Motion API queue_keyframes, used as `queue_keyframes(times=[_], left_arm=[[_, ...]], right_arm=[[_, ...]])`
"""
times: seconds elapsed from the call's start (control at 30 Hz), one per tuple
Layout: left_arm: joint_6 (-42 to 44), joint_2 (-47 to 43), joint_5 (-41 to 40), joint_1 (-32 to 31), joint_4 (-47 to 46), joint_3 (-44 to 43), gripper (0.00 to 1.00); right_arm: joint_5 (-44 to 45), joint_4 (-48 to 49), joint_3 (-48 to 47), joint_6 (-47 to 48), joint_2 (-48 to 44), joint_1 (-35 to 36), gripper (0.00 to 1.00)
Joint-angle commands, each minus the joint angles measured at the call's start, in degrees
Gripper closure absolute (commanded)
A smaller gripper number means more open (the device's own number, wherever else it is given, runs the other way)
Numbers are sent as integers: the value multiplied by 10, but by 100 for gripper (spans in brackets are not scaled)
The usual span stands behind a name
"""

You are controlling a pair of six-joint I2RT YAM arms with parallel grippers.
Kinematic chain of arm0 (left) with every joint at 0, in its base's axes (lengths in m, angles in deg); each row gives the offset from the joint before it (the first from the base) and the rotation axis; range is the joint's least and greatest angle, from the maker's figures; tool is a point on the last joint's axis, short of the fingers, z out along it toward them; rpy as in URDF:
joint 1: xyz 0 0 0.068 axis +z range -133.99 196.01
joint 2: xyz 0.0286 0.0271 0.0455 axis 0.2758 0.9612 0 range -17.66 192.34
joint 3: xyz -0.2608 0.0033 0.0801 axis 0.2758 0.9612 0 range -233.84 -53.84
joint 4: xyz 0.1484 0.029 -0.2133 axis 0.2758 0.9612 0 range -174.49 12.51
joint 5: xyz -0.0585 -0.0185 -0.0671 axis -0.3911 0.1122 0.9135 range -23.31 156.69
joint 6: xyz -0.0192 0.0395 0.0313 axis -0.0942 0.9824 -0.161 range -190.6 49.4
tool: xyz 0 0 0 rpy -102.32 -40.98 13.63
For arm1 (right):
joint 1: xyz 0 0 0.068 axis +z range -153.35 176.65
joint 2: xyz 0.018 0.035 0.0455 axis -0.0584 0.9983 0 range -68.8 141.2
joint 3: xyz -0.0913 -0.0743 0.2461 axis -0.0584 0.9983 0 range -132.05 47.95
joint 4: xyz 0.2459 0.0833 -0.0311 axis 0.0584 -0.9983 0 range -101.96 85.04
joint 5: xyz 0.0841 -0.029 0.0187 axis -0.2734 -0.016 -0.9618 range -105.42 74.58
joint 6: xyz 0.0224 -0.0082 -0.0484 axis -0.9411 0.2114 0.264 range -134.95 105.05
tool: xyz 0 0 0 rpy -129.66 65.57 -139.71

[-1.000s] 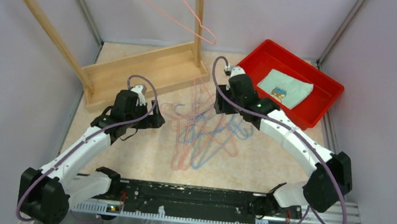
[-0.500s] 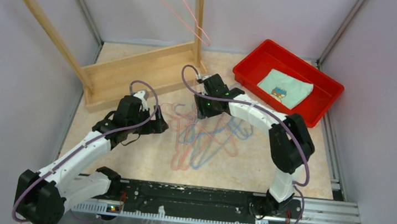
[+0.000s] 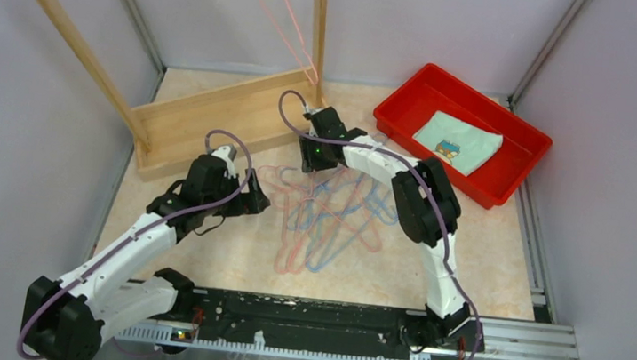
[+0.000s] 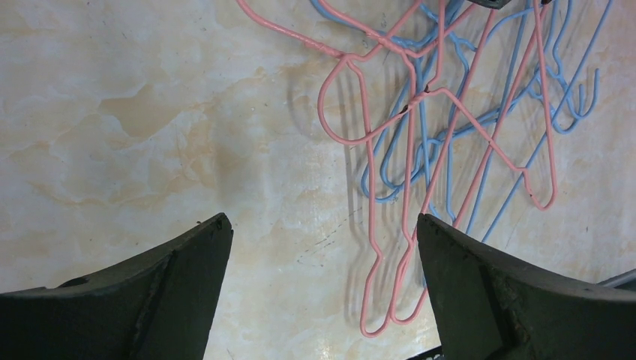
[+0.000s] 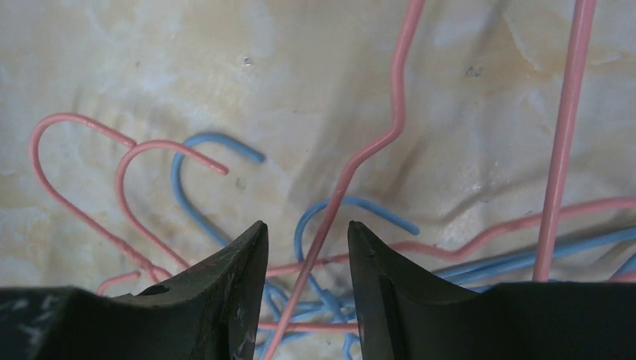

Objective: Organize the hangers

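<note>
While the left gripper (image 4: 322,225) is hovering wide open and empty at lower left, right gripper (image 5: 307,229) half-open, straddling a pink wire (image 5: 352,169) unclamped, hangers (image 3: 329,212) lying tangled mid-frame on marbled beige tabletop (image 3: 502,271), pink hanger (image 3: 283,20) hanging on wooden rack (image 3: 215,111) beyond, lilac walls (image 3: 421,21) enclosing.

Lab cell: grey panel walls (image 3: 22,158), aluminium rail (image 3: 539,342)

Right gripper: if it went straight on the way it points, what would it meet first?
The right gripper would probably first meet the pink hanger wire lying between its open jaws, with the table just beneath; depth is unclear.
</note>
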Motion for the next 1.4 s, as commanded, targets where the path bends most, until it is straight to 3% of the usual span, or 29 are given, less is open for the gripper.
queue_keyframes(times=[0.0, 0.07, 0.17, 0.2, 0.53, 0.73, 0.97, 1.13, 1.3, 1.37], left_arm=[[-14, -14, -11, -5, -5, 10, 2], [-15, -16, -13, -6, -4, 11, 2], [-17, -19, -15, -6, -3, 11, 2], [-17, -20, -14, -7, -4, 10, 2], [22, -28, 38, -15, -87, 0, 3], [37, -15, 47, -29, -137, -11, 4], [35, 19, 45, -59, -171, -36, 5], [33, 35, 24, -95, -185, -58, 5], [23, 45, 13, -124, -187, -60, 5], [22, 45, 7, -134, -184, -58, 5]], right_arm=[[12, 22, -51, -18, 28, -16, 56], [9, 21, -62, -20, 40, -20, 65], [5, 24, -68, -28, 46, -24, 99], [3, 26, -65, -34, 43, -25, 100], [-56, 81, 38, -126, -146, -64, 100], [-118, 144, 92, -277, -259, -116, 100], [-150, 155, 95, -353, -297, -139, 100], [-180, 238, 187, -465, -315, -147, 100], [-125, 149, 209, -413, -328, -153, 99], [-126, 141, 226, -398, -326, -157, 91]])
